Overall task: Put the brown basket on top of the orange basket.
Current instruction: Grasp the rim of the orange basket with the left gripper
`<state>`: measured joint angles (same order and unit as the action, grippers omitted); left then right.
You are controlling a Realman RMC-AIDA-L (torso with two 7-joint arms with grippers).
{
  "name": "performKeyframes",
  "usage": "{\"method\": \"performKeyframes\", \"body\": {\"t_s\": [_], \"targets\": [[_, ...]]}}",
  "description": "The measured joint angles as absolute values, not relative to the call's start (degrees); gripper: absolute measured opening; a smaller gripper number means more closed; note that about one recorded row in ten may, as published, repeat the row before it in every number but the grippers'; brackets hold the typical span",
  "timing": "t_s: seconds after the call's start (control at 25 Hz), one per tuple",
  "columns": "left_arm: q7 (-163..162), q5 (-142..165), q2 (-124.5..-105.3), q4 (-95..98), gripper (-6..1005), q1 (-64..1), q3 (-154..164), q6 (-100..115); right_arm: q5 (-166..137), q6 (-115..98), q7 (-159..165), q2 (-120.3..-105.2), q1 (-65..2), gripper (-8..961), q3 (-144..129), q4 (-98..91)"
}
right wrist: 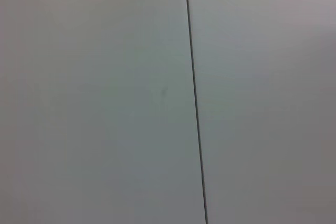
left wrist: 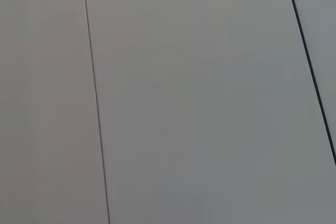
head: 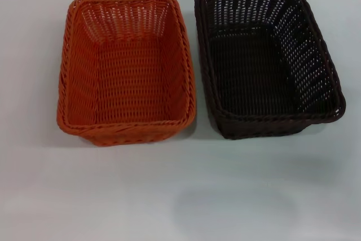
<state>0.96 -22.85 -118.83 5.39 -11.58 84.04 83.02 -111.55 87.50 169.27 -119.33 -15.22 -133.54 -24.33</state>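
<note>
Baskets sit side by side toward the worktop's [head: 169, 196] far edge, rims nearly touching: orange basket [head: 127, 66] on my left, brown basket [head: 265, 60] on my right. Neither of my grippers is in view, but both are open.

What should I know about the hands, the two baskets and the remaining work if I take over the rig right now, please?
Hands: neither left nor right shows in any view; both wrist views show only plain panels with dark seams.
Baskets: the orange basket sits on the robot's left, the brown basket close beside it on the right, both upright and empty on the white table.
Done: nothing.
Left: lift the brown basket and set it on the orange one.
</note>
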Motion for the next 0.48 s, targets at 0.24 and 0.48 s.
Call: {"method": "performKeyframes", "body": {"t_s": [0.24, 0.48], "targets": [[1.0, -22.8, -118.82, 5.6, 840, -11.2, 84.1, 83.2, -111.7, 87.6, 169.3, -119.35, -15.2, 832, -133.9, -25.0], [0.9, -22.8, -118.82, 5.7, 834, -11.1, 84.3, 83.2, -112.1, 87.7, 169.3, -119.37, -14.8, 832, -134.0, -25.1]]}}
